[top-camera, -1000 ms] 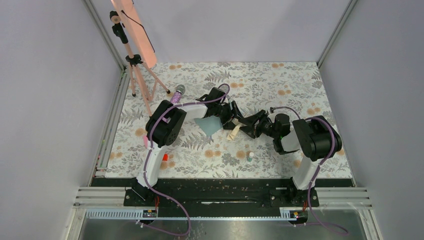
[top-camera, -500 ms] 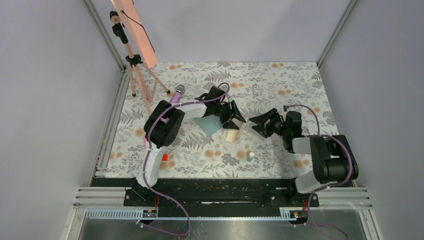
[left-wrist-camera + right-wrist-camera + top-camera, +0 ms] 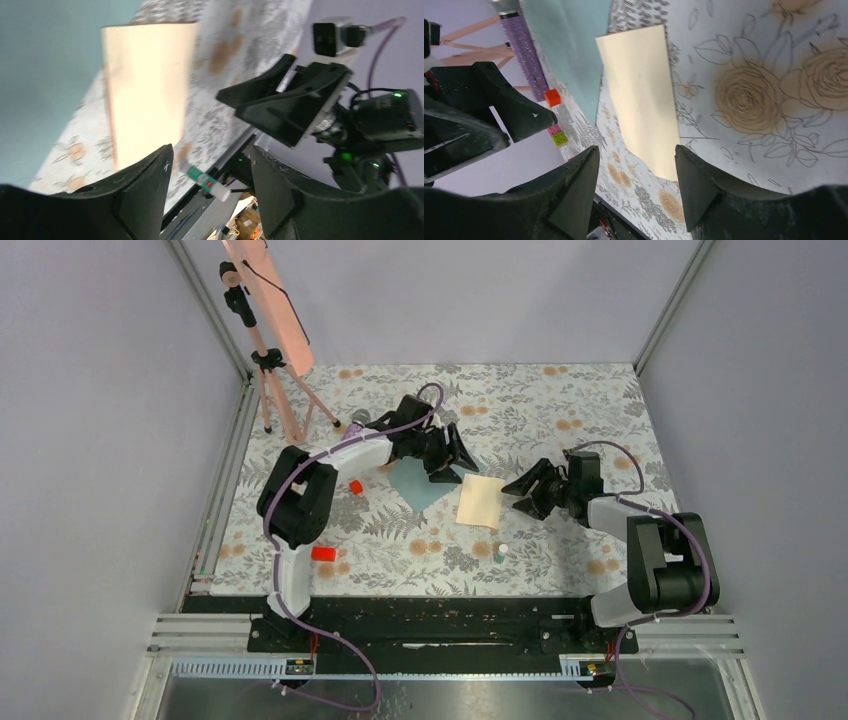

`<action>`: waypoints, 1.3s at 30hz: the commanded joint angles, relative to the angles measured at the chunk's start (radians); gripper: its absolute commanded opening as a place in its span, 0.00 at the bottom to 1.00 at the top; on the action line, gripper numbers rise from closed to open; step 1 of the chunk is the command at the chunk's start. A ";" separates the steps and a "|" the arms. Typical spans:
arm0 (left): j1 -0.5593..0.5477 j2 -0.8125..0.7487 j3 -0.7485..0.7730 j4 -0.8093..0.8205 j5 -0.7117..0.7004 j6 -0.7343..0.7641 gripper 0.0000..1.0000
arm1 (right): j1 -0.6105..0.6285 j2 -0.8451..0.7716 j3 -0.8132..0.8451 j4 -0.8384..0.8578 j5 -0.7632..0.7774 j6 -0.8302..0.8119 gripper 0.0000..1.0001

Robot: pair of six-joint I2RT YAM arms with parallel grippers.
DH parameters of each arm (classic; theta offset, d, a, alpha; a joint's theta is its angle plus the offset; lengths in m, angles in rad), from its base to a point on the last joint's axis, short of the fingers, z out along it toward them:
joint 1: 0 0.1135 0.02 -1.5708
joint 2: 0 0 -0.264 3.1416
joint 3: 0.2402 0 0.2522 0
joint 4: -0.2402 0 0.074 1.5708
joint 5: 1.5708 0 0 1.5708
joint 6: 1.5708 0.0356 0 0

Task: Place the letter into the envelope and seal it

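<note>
The tan letter (image 3: 480, 501) lies flat on the floral table, free of both grippers; it also shows in the left wrist view (image 3: 145, 85) and the right wrist view (image 3: 644, 95). The teal envelope (image 3: 420, 485) lies flat just left of it, partly under my left gripper, and shows in the right wrist view (image 3: 571, 45). My left gripper (image 3: 455, 462) is open and empty above the envelope's far right part. My right gripper (image 3: 520, 490) is open and empty, just right of the letter, pointing at it.
A glue stick (image 3: 501, 552) stands near the front, below the letter. A purple glittery tube (image 3: 357, 420), a red block (image 3: 355, 486) and another red block (image 3: 323, 553) lie on the left. A tripod with a salmon panel (image 3: 268, 300) stands at the back left.
The letter was let go and now lies flat on the table. My left gripper pulled back toward the far left. My right gripper drew back to the right.
</note>
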 commanded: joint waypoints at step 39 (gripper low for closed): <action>-0.031 0.138 -0.083 0.444 0.116 -0.287 0.62 | 0.074 0.189 0.077 -0.015 -0.011 0.028 0.61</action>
